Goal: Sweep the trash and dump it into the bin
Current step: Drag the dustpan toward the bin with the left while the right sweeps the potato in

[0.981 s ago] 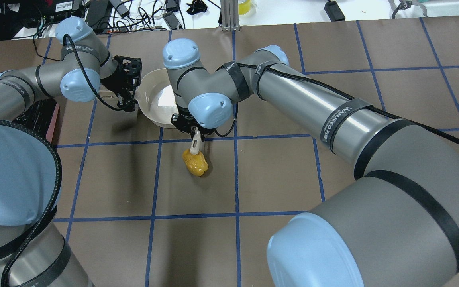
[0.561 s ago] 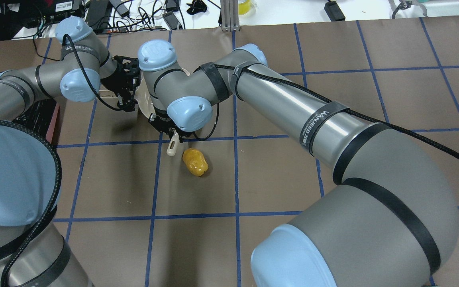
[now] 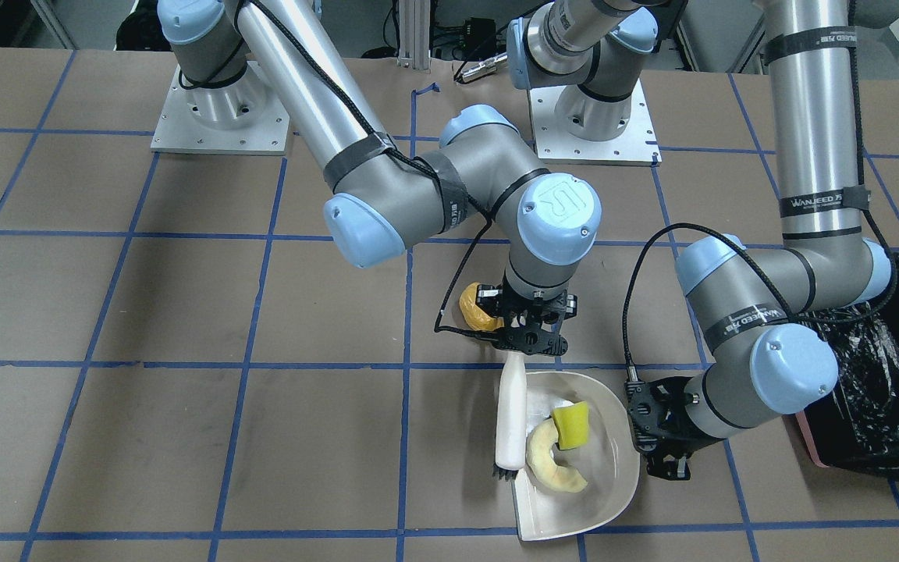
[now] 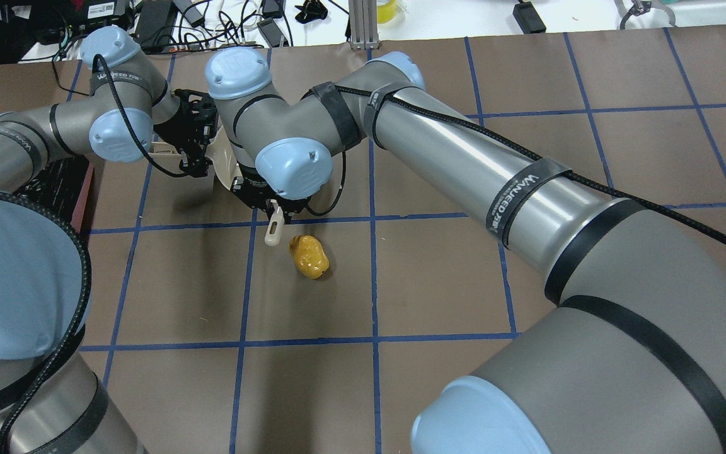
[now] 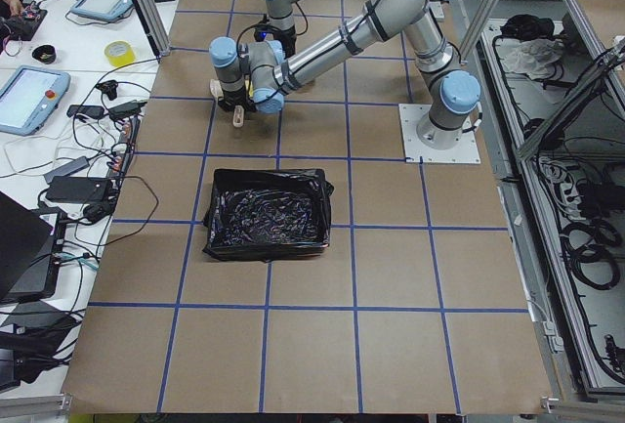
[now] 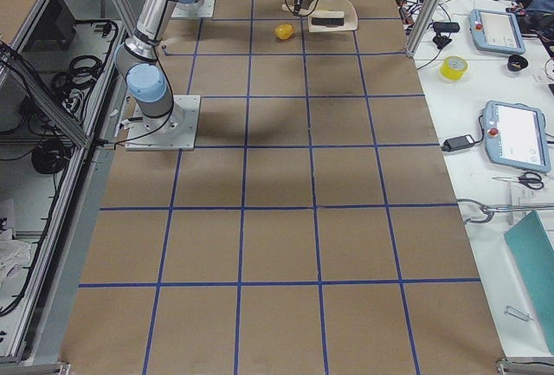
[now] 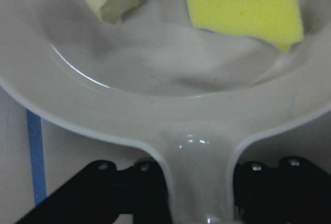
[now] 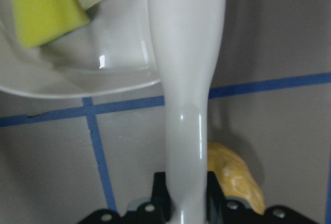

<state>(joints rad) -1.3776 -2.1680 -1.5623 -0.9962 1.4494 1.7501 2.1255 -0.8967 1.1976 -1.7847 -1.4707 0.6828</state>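
Note:
The cream dustpan lies on the table with the pale crescent slice and the yellow-green wedge inside. My left gripper is shut on the dustpan's handle. My right gripper is shut on a white brush, which lies along the pan's open mouth, bristles down. The golden potato lump lies on the table behind the right gripper, apart from the brush and outside the pan. The bin, lined with black plastic, stands beyond the left arm.
The brown table has a blue tape grid. The bin also shows in the exterior left view, on the robot's left side. Cables, tablets and a tape roll lie beyond the table's far edge. Both arms crowd the dustpan area.
My right arm has swung the brush leftward in the overhead view, off the potato lump and up to the dustpan. The lump has stayed put. The left arm shifted slightly.

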